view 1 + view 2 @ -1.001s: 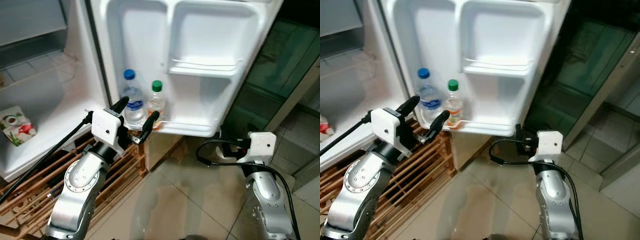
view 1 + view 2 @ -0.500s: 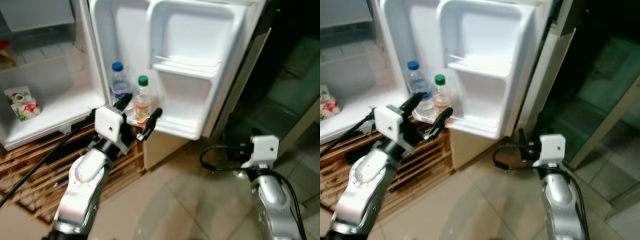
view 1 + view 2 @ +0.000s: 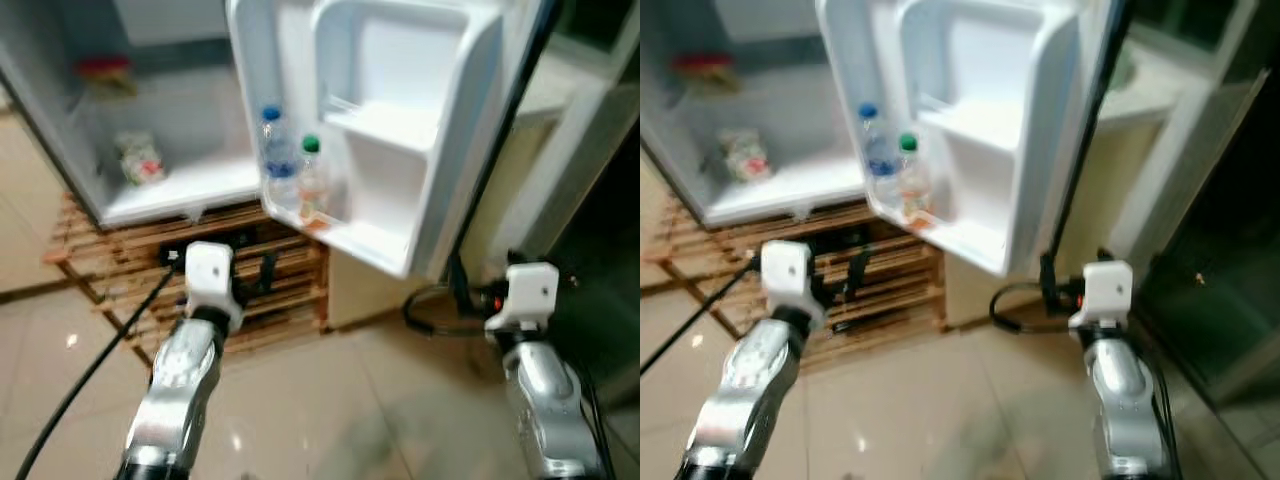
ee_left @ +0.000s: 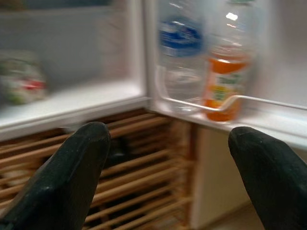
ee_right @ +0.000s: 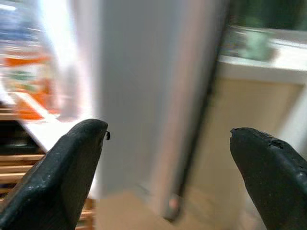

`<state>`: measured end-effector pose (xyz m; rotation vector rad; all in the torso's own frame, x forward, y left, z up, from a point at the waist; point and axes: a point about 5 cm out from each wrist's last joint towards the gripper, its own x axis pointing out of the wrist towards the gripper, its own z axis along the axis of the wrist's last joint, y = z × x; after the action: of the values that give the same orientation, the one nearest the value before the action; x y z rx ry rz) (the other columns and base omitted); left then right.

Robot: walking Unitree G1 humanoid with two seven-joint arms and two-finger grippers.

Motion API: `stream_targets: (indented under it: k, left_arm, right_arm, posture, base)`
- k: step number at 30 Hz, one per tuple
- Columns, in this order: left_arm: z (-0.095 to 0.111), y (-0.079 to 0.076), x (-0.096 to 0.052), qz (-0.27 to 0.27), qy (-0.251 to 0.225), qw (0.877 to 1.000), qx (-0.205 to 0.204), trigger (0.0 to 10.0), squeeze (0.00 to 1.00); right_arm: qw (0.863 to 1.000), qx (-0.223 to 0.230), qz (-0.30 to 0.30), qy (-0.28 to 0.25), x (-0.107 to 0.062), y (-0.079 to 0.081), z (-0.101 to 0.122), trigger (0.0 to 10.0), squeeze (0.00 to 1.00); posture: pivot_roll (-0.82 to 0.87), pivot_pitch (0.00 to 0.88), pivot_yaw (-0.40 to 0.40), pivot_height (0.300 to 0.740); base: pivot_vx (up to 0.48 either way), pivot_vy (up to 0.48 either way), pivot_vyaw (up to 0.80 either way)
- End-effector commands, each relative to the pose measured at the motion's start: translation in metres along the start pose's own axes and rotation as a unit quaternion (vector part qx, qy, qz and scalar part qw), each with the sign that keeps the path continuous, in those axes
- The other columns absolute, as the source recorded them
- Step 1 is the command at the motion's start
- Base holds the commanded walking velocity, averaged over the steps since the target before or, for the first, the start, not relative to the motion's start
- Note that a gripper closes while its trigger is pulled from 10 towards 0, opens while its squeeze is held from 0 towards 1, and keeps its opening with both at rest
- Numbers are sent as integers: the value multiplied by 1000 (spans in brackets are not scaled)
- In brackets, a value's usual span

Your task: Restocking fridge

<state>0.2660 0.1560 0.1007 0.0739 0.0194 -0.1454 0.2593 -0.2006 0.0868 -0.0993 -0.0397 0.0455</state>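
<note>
The fridge door (image 3: pixel 400 130) stands open. Its lower shelf holds a blue-capped water bottle (image 3: pixel 277 150) and a green-capped bottle of orange drink (image 3: pixel 311 182). My left gripper (image 3: pixel 255 278) is open and empty, low in front of the wooden pallet (image 3: pixel 290 290), short of the door shelf. In the left wrist view both bottles (image 4: pixel 180 52) (image 4: pixel 224 76) stand behind the shelf rail, beyond the spread fingers (image 4: pixel 76 163). My right gripper (image 5: pixel 168 130) is open and empty near the door's outer edge (image 5: pixel 144 96). A printed carton (image 3: pixel 140 160) lies on the fridge's inner shelf.
The fridge (image 3: pixel 170 200) rests on the slatted pallet above a glossy tiled floor (image 3: pixel 330 410). A black cable (image 3: pixel 80 380) trails from my left arm. A pale counter (image 3: pixel 560 100) and dark glass panels stand to the right. A red item (image 3: pixel 100 70) lies higher inside the fridge.
The whole view has pulled back and swung, so the fridge looks smaller and farther. My left gripper sits lower, away from the door shelf. Both grippers stay open.
</note>
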Motion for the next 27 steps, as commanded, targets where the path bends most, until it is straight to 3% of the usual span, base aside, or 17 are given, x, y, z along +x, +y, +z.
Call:
stream_targets:
  k: [1, 14, 21, 23, 24, 27]
  left_arm:
    - [2, 2, 0, 3, -9, 1000, 26, 10000, 0]
    - [16, -4, 9, -8, -44, 998, 47, 10000, 0]
    - [28, -15, 8, -47, -84, 995, 27, 10000, 0]
    - [26, -16, 8, -47, -76, 995, 35, 10000, 0]
    - [14, -9, 12, -34, -38, 998, 20, 10000, 0]
    - [-12, 0, 15, -21, 52, 998, 6, 10000, 0]
  right_arm:
    - [1000, 4, 3, -3, 2, 2, 0, 10000, 0]
    - [1000, 9, -1, -4, 5, 4, -1, 10000, 0]
    - [1000, 20, -15, 11, -11, -1, -13, 10000, 0]
    - [1000, 21, -14, 18, -16, -2, -17, 10000, 0]
    - [999, 10, 7, 40, -34, -4, -30, 10000, 0]
    - [994, 1, 22, 103, -60, -10, -56, 10000, 0]
  posture:
    - [-147, 0, 8, 740]
    - [-149, 0, 19, 740]
    - [-151, 0, 20, 740]
    - [-149, 0, 16, 740]
    - [-152, 0, 15, 740]
    - [-160, 0, 16, 740]
  base:
    - [311, -364, 587]
    - [313, -360, 579]
    - [355, -281, 321]
    - [0, 0, 0]
    - [0, 0, 0]
    - [0, 0, 0]
